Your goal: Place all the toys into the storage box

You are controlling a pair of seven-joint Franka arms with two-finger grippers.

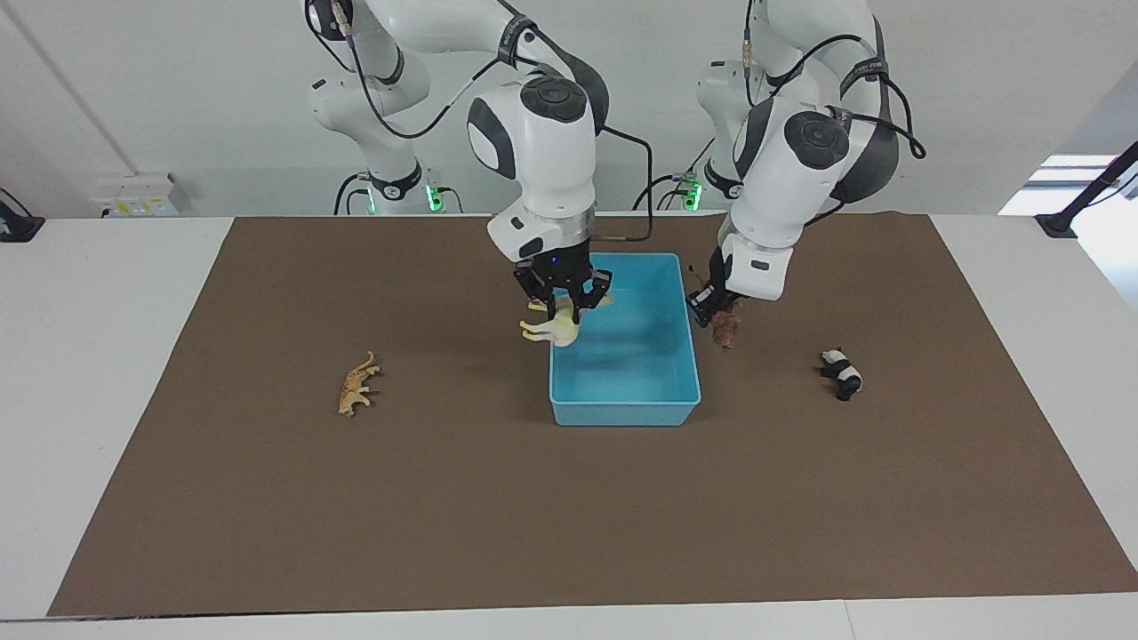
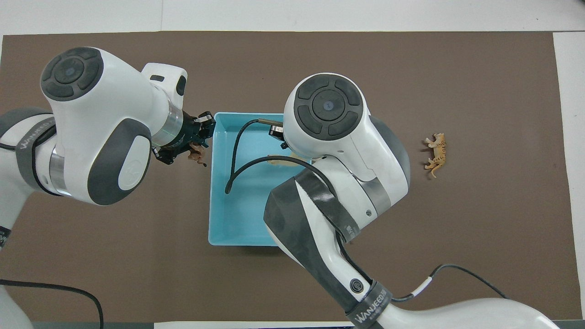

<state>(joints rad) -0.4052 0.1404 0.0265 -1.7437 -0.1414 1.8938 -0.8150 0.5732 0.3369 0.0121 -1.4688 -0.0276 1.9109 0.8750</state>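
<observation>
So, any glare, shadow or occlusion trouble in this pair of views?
Facing view: even light, a bright patch at the window edge, soft shadows under the storage box and toys, the right gripper hiding part of the cream camel and the box's back corner. Overhead view: the right arm's bulk hides most of the cream camel and its gripper; the left arm covers the panda.

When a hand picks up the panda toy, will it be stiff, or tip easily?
The panda looks like moulded plastic, so it is probably stiff and light. Its rounded body may slip between fingers. It appears to lie on the mat, so it will hardly tip, though a push may slide it.
</observation>
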